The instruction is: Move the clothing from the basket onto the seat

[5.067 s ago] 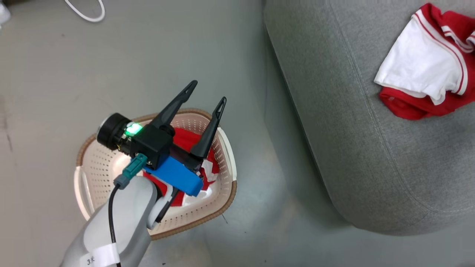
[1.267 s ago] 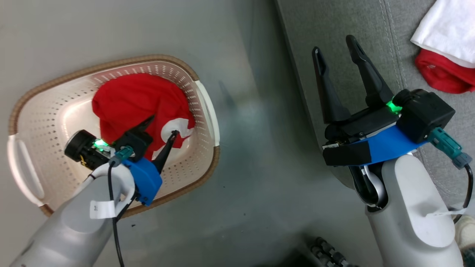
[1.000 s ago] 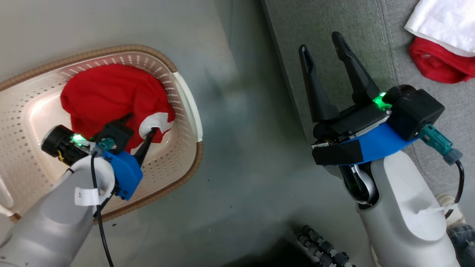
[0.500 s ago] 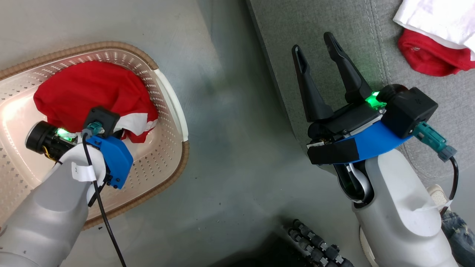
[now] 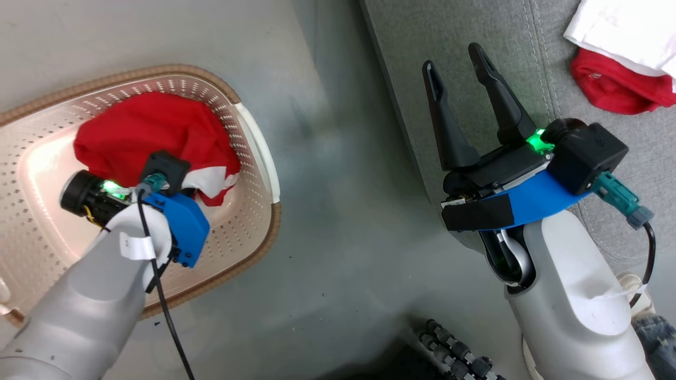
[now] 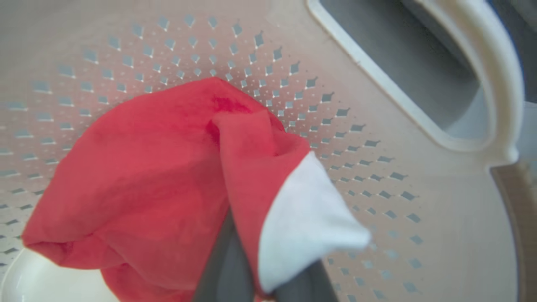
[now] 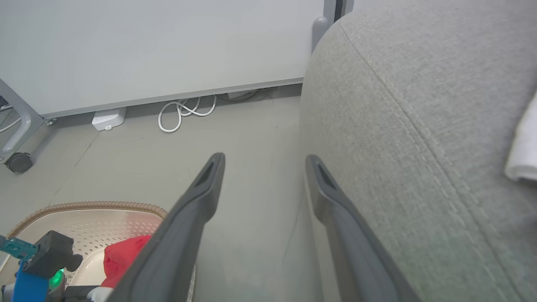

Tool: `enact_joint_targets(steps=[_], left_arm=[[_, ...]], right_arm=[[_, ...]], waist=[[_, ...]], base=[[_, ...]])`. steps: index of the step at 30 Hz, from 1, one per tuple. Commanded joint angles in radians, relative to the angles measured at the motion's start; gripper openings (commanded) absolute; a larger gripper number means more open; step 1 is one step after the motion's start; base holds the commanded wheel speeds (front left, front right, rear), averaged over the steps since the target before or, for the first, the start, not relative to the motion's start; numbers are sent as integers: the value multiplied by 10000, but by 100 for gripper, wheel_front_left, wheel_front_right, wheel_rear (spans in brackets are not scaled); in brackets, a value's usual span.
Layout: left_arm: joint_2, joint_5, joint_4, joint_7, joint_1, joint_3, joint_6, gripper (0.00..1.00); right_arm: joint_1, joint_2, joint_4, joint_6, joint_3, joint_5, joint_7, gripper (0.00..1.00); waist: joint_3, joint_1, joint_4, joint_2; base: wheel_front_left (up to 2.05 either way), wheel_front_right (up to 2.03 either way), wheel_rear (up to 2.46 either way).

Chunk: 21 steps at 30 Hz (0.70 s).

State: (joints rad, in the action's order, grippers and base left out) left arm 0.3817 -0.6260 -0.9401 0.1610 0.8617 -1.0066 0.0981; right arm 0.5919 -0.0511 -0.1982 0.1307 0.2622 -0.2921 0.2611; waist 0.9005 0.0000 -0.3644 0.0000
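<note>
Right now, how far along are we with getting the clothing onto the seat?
Done: one red-and-white garment lies on the seat. In hand: the left gripper is shut on a fold of the second garment, which is not yet out of the basket. Left: lift it out, carry it across and release it on the seat. The right gripper is open and empty at the seat's edge.

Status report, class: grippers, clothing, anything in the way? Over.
Left gripper shut on red garment in basket. Right gripper open, empty. Other garment on seat. Path looks clear.
</note>
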Motion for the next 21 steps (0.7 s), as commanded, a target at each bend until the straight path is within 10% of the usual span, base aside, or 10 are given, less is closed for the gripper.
enact_joint_targets(steps=[1,21], left_arm=[[-104,-83,96,63,-132,0,-43,0],[-1887,-512,105,1012,-1005,-515,324,0]], right_arm=[[74,11,-68,1,-47,120,53,100],[-1760,-1,-720,1,-810,1360,-898,100]], waist=[[-288,0,189,0],[-5193,0,2592,0]], base=[[0,0,0],[0,0,0]])
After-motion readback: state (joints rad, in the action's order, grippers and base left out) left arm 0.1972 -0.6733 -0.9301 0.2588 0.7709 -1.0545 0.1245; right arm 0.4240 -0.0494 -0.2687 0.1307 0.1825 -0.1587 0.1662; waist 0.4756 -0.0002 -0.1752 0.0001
